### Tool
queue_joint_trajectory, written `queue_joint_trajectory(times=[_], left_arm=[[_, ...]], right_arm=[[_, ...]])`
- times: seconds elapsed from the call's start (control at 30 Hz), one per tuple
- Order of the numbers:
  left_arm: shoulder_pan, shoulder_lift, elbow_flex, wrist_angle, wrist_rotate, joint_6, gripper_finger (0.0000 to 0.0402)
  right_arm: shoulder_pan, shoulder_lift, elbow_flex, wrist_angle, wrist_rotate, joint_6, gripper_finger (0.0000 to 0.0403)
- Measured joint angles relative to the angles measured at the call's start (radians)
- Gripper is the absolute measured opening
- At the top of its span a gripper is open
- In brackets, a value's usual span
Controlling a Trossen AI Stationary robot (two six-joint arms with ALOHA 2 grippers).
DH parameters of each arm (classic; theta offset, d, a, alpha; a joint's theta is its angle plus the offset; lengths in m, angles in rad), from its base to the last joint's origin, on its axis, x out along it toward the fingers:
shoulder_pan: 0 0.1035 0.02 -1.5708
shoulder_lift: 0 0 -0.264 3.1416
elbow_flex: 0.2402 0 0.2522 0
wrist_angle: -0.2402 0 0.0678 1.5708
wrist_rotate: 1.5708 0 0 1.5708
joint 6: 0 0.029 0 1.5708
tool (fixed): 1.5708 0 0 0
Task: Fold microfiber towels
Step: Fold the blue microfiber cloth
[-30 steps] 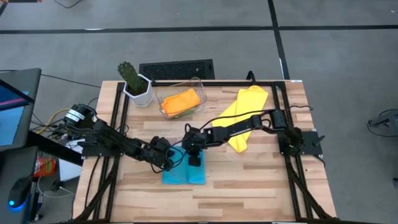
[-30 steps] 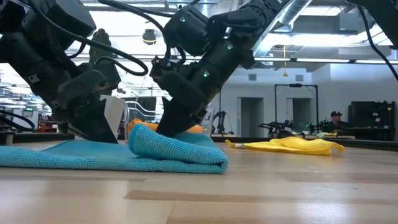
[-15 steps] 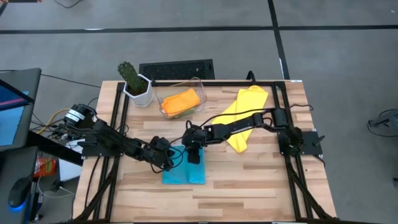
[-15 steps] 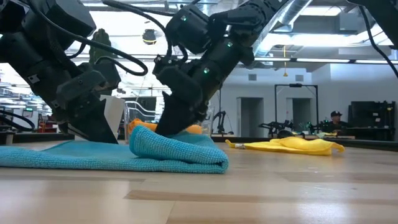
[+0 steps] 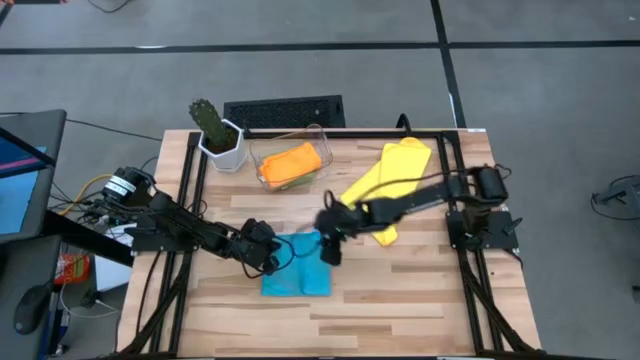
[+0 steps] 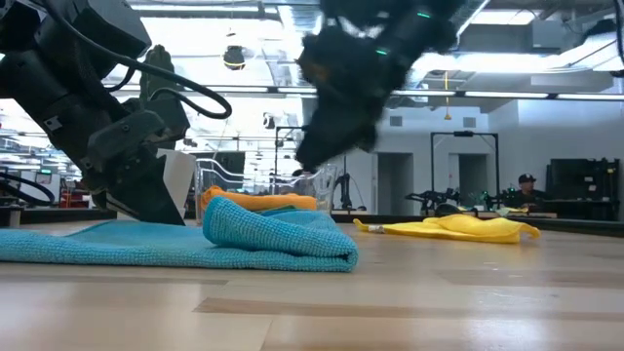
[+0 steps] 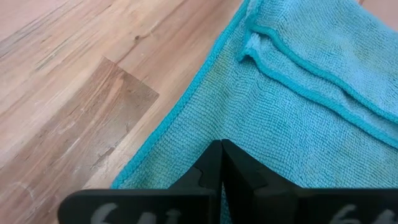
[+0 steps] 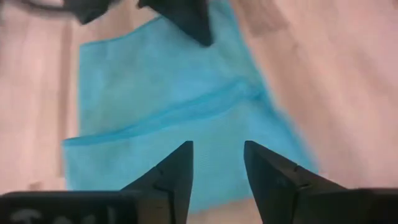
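Note:
The light blue towel lies folded on the table, its rounded fold toward the right. My left gripper is shut, with its tips on the towel's left part. My right gripper is open and empty in the air above the towel's right side; it shows blurred in the low view. The yellow towel lies loosely folded at the far right. The orange towel lies in the clear bin, with a bit of green beneath it. My left gripper presses its shut fingertips down on the light blue towel's bottom layer, close to its hemmed left edge. It comes slanting down from the table's left. The towel lies flat on the table under it. Whether any cloth is caught between the tips, I cannot tell.
A potted cactus stands at the far left corner next to the bin. A dark grille lies beyond the far edge. Bare wood stretches along the near side and to the towel's right.
My right gripper has lifted off the light blue towel and gone up and toward the table's right edge, fast enough to blur. The towel has stayed folded where it was, and my left gripper has kept still on it.

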Motion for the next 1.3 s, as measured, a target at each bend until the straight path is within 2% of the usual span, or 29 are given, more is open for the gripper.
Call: queue_joint_trajectory(times=[0.1, 0.17, 0.27, 0.4, 0.6, 0.83, 1.07, 1.17, 1.3], left_arm=[[0.0, 0.0, 0.0, 0.001, 0.0, 0.015, 0.0], [0.001, 0.0, 0.0, 0.004, 0.0, 0.027, 0.0], [0.002, 0.0, 0.0, 0.005, 0.0, 0.028, 0.0], [0.002, 0.0, 0.0, 0.005, 0.0, 0.028, 0.0], [0.002, 0.0, -0.001, 0.011, -0.003, 0.025, 0.0], [0.002, 0.001, -0.001, 0.013, 0.002, 0.013, 0.0], [0.003, 0.0, -0.001, 0.013, 0.01, 0.01, 0.0], [0.003, 0.0, -0.001, 0.013, 0.012, 0.006, 0.0], [0.003, 0.0, -0.001, 0.013, 0.013, 0.005, 0.0]], right_arm=[[0.074, -0.021, -0.149, 0.249, 0.059, 0.12, 0.016], [0.131, 0.006, -0.196, 0.415, 0.121, 0.177, 0.0148], [0.204, 0.079, -0.207, 0.481, 0.195, 0.219, 0.0124], [0.267, 0.161, -0.191, 0.625, 0.222, 0.224, 0.009], [0.305, 0.252, -0.121, 0.64, 0.248, 0.22, 0.0052], [0.307, 0.338, -0.056, 0.649, 0.248, 0.227, 0.0037], [0.309, 0.305, -0.06, 0.639, 0.257, 0.178, 0.0023], [0.317, 0.259, -0.059, 0.649, 0.309, 0.127, 0.002], [0.33, 0.259, -0.06, 0.646, 0.364, 0.102, 0.0021]])
